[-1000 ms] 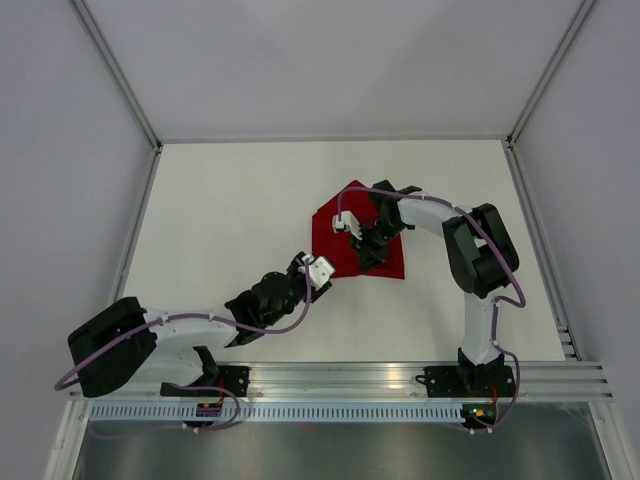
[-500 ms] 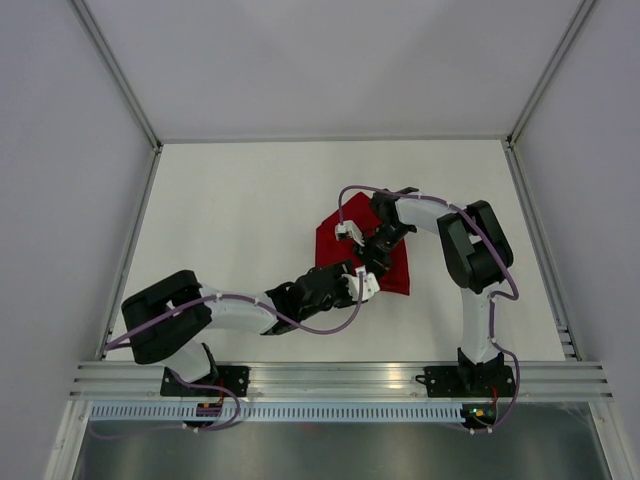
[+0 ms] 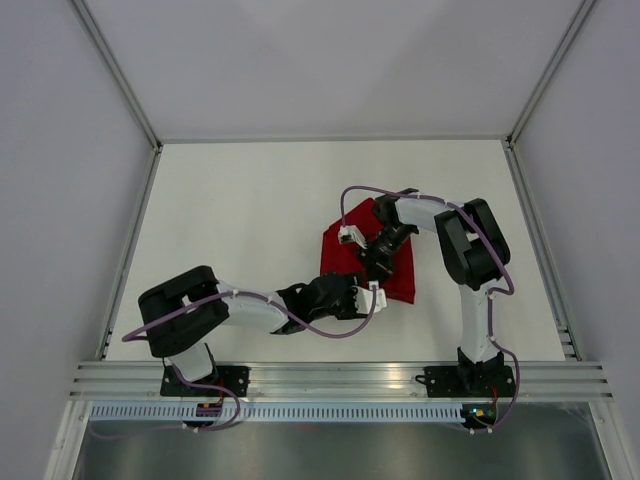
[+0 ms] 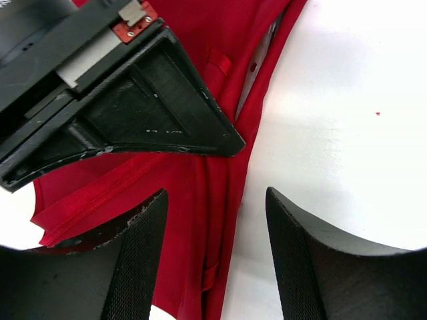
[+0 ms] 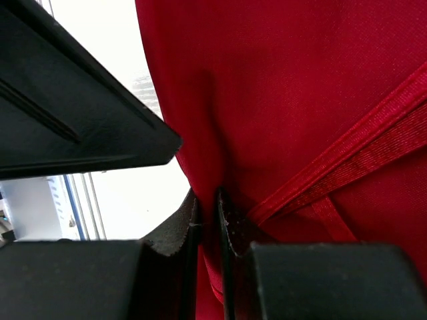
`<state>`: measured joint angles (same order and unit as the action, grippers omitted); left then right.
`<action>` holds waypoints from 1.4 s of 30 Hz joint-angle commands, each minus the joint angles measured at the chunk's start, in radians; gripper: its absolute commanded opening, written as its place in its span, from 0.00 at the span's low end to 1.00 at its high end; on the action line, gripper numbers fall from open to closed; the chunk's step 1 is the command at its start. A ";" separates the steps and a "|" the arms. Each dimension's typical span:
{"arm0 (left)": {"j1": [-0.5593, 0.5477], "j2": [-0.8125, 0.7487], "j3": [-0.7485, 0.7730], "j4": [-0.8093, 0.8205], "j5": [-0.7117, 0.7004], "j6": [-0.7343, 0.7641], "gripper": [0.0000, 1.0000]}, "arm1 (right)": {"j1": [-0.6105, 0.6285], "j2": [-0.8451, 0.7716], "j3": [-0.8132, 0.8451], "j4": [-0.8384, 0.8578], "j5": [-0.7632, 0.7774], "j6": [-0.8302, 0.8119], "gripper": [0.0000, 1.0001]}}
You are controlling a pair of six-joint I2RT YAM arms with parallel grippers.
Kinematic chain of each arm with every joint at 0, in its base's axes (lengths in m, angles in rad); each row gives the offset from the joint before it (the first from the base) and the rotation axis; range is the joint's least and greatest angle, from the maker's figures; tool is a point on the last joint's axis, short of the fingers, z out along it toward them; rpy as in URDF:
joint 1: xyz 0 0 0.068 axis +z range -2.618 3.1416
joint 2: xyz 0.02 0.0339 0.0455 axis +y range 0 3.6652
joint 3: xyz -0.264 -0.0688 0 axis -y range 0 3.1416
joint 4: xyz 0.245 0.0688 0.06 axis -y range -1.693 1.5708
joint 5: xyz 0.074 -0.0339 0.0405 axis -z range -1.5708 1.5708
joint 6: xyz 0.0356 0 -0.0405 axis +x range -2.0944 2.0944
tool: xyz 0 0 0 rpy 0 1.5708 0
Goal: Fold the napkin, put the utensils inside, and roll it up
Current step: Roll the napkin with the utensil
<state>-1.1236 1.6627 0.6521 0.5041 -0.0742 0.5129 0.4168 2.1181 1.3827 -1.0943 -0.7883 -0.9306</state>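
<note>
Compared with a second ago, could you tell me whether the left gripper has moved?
Yes. The left gripper has shifted rightward and closer to the near rail, reaching the near edge of the napkin.

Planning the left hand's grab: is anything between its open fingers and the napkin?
Nothing visible. The left hand hangs open right over the napkin, at its edge. The right hand, shut on the same napkin, sits just beyond, not between.

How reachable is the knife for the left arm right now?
Probably not cleanly: the knife is mostly tucked in the napkin fold, and the right gripper, shut on the napkin, crowds it. The left gripper is open.
</note>
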 commanded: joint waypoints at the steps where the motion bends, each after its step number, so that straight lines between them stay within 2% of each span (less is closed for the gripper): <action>1: -0.005 0.023 0.043 -0.010 0.042 0.071 0.66 | -0.003 0.082 -0.025 0.117 0.192 -0.065 0.02; 7: -0.010 0.069 0.070 -0.039 0.030 0.142 0.66 | -0.003 0.086 -0.025 0.122 0.198 -0.062 0.02; 12: -0.036 0.051 0.018 0.074 -0.025 0.214 0.67 | -0.004 0.085 -0.030 0.126 0.201 -0.060 0.02; 16: -0.071 0.040 0.008 0.094 -0.065 0.259 0.69 | -0.004 0.088 -0.031 0.125 0.201 -0.060 0.02; 23: -0.065 0.083 0.020 0.079 -0.072 0.294 0.71 | -0.004 0.085 -0.034 0.126 0.204 -0.057 0.02; 38: 0.022 0.124 0.121 -0.170 0.053 0.204 0.67 | -0.007 0.089 -0.037 0.131 0.198 -0.056 0.01; 42: 0.024 0.161 0.168 -0.263 0.070 0.197 0.61 | -0.010 0.095 -0.031 0.128 0.198 -0.056 0.01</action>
<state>-1.1053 1.7737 0.7853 0.3737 -0.0528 0.7410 0.4118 2.1288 1.3842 -1.1145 -0.7898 -0.9146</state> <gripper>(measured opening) 0.637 0.178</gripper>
